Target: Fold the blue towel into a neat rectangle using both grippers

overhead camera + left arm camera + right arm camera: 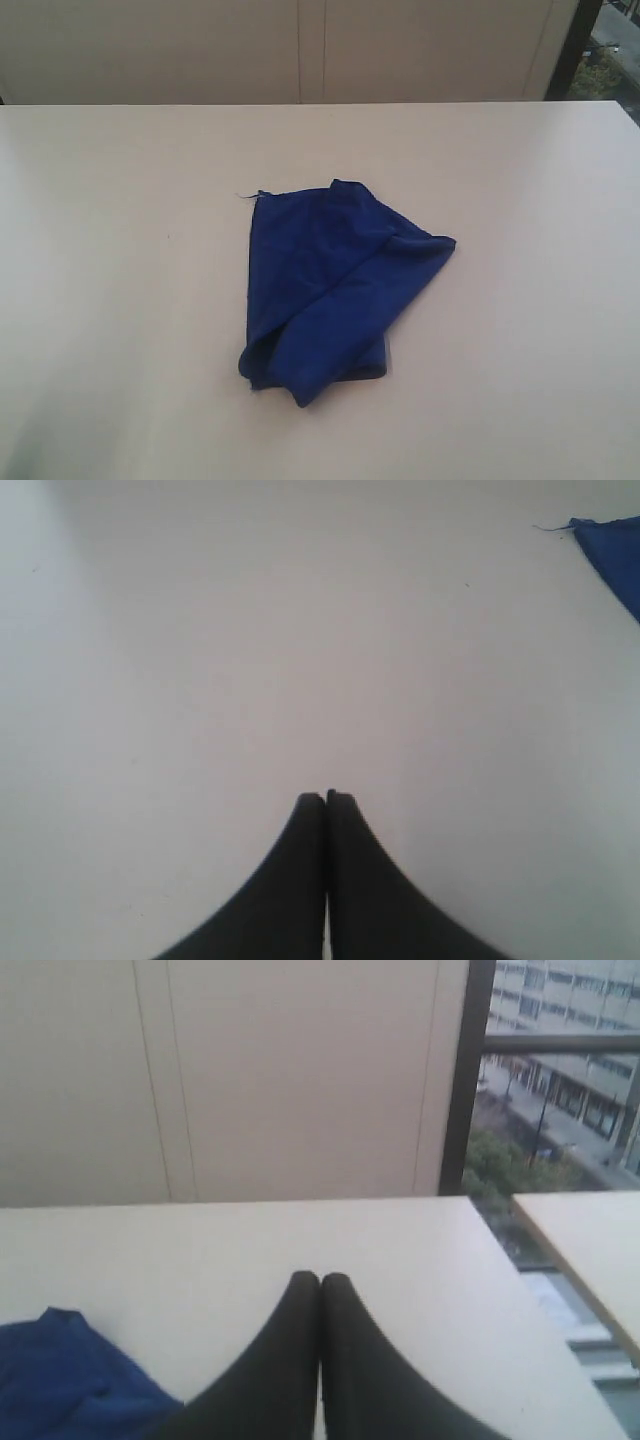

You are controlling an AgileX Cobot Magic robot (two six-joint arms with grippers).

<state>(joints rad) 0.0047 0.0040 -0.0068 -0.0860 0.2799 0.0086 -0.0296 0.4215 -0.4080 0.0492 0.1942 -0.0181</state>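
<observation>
Your blue towel (330, 290) lies rumpled and loosely doubled over itself near the middle of the pale table (100, 300), with a loose thread (243, 195) trailing from its far left corner. Your left gripper (326, 798) is clenched on nothing above bare tabletop, left of the towel and apart from it. Your right gripper (320, 1278) is likewise clenched and empty, clear of the cloth.

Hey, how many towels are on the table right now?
1. The blue towel lies loosely folded near the middle of the table; a second cloth under its layers cannot be ruled out.
</observation>
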